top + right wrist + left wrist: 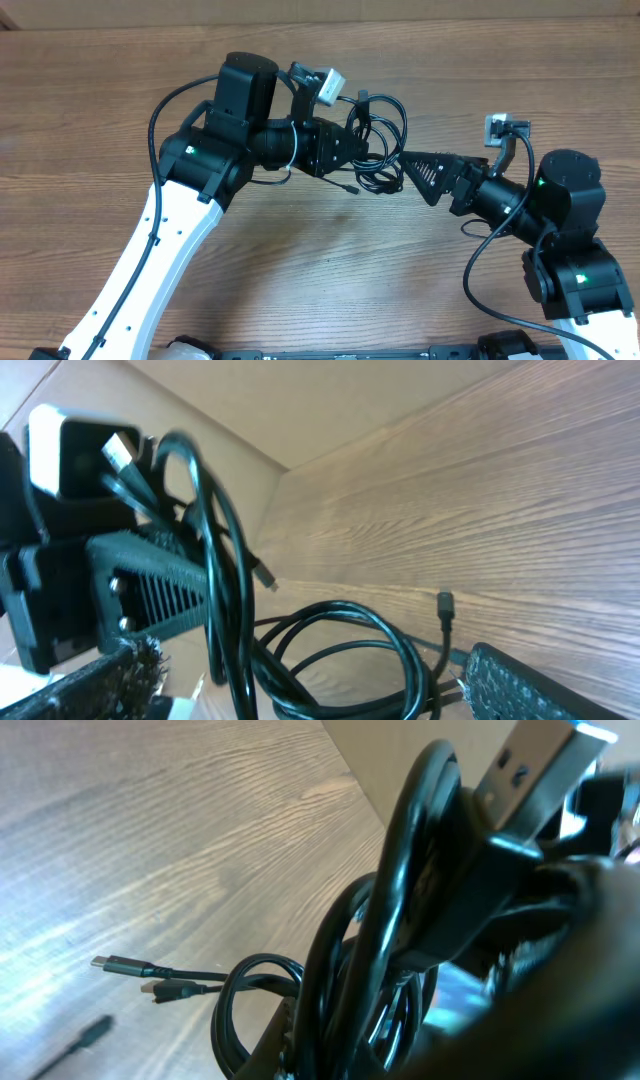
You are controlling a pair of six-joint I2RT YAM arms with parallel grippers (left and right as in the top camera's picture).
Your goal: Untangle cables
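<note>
The left arm rises from the lower left of the overhead view, bends at upper centre and points its wrist right. The left gripper has its fingers closed on the cables. The right arm comes up from the lower right and reaches left. The right gripper faces the left one tip to tip at frame centre, its fingers spread wide.

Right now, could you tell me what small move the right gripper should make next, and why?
Probably close the right gripper on the loop of the cables lying between its open jaws. The left gripper is shut on the bundle, holding it up. The loops sit tangled together with plug ends trailing loose, so a second grip seems needed before pulling them apart.
</note>
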